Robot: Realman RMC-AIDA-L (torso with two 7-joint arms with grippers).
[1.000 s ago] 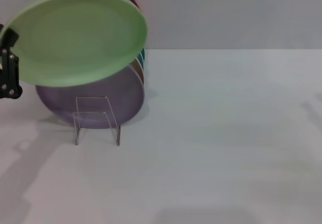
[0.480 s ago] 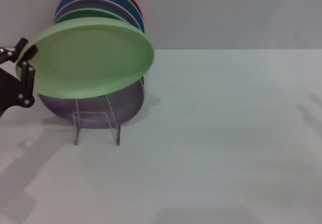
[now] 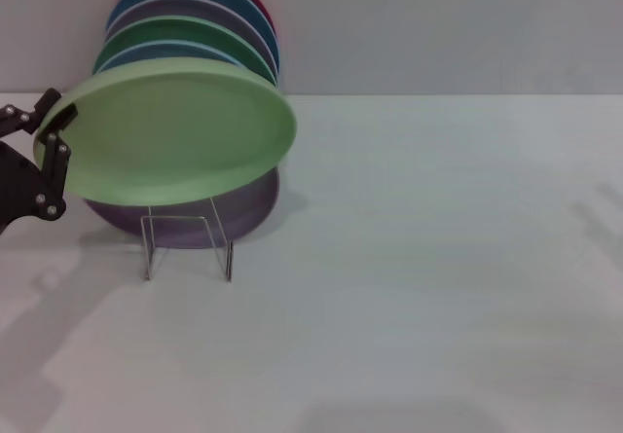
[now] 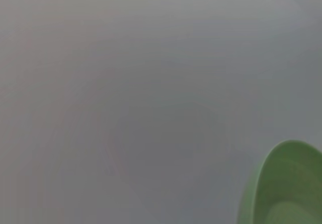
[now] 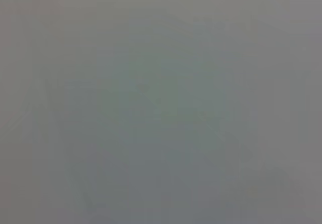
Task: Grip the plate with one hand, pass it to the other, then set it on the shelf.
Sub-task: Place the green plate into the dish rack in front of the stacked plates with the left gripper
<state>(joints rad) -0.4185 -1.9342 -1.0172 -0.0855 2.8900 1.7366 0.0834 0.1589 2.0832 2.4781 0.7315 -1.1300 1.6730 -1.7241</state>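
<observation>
The pale mint-green plate (image 3: 170, 131) hangs tilted in the air at the left, in front of the plate stack and above the metal wire shelf (image 3: 185, 243). My left gripper (image 3: 54, 126) is black and is shut on the plate's left rim. A part of the plate's rim also shows in the left wrist view (image 4: 282, 186). The right gripper is out of view; the right wrist view shows only a grey blur.
A row of upright plates stands behind the held one: a lilac-purple plate (image 3: 209, 214) in front, then a dark green plate (image 3: 180, 32), blue and red ones. A grey wall runs behind the white table (image 3: 438, 258).
The left gripper has brought the mint plate down and a little to the right, tilting it flatter. More of the plates behind it show now.
</observation>
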